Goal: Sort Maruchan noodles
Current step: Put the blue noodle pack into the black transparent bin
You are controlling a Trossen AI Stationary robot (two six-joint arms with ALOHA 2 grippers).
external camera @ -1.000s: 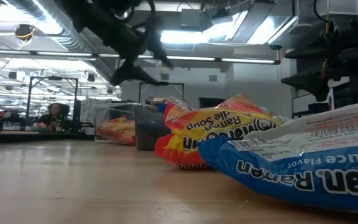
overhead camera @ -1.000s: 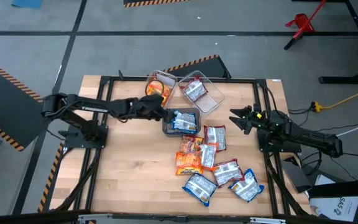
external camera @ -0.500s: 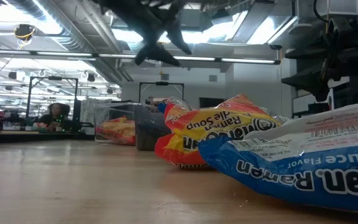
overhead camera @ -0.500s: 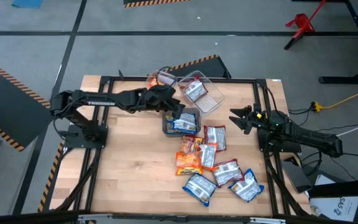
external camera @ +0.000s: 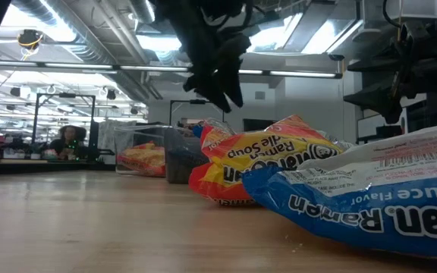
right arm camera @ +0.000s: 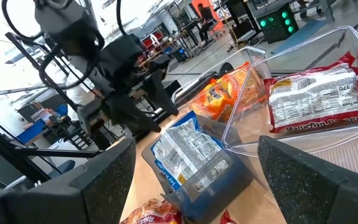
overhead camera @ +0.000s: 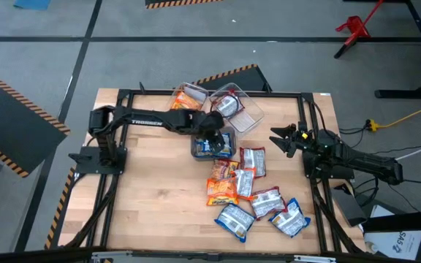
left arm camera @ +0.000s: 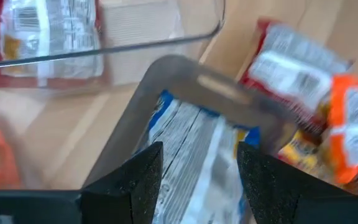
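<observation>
The Maruchan noodles are crinkly packets. Several lie loose on the table right of centre, among them an orange one [overhead camera: 221, 191] and a blue one [overhead camera: 234, 219]. A blue packet [left arm camera: 191, 149] lies in a dark bin [overhead camera: 197, 151]. An orange packet [overhead camera: 189, 97] and a red-and-white packet [overhead camera: 229, 107] each lie in a clear bin behind it. My left gripper [left arm camera: 197, 177] hangs open above the dark bin, pointing steeply down at the blue packet, with nothing between its fingers. My right gripper [overhead camera: 278, 139] waits open at the table's right side.
The three bins stand close together at the far middle of the table. The clear bin's rim [left arm camera: 104, 53] is just beyond my left gripper. The loose packets crowd the near right part. The wooden top to the left [overhead camera: 152, 183] is bare.
My left gripper has swung from beside the orange packet's bin toward the table's right and now hangs over the dark bin. It has rolled about its own axis and tipped down.
</observation>
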